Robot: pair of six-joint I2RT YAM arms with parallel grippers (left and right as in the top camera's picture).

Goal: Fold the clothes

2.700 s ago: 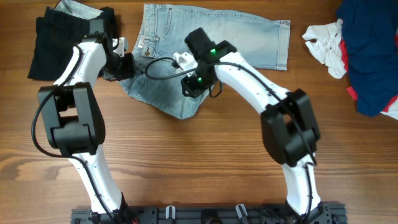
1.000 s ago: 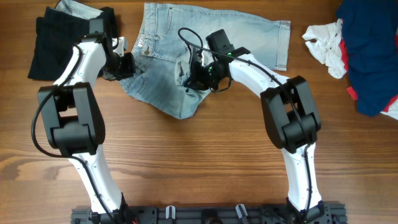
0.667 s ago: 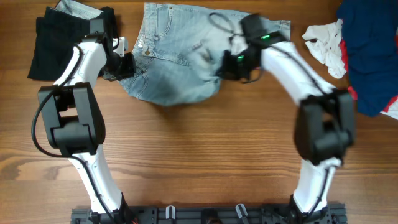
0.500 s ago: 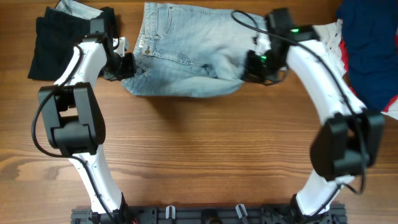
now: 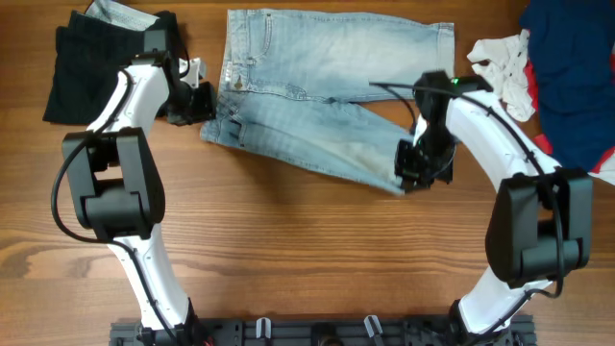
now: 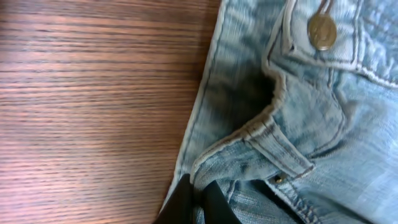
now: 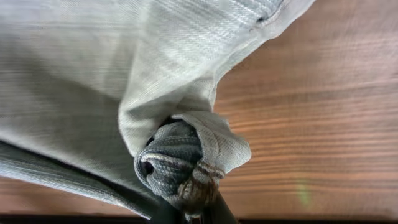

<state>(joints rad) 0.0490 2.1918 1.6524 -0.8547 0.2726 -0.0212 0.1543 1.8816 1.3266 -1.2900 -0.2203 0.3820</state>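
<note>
Pinching the jeans [image 5: 307, 130] at the waist with my left tool [image 5: 204, 101] and a leg end with my right tool [image 5: 411, 173], I hold the leg end raised above the surface [image 5: 288, 250] for folding.

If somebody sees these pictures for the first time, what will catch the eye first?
The pale denim shorts spread across the far middle of the table stand out, one leg pulled diagonally toward the right. The left hand pinches their waistband and the right hand grips a bunched hem. A dark folded garment lies far left, a blue, white and red pile far right.
</note>
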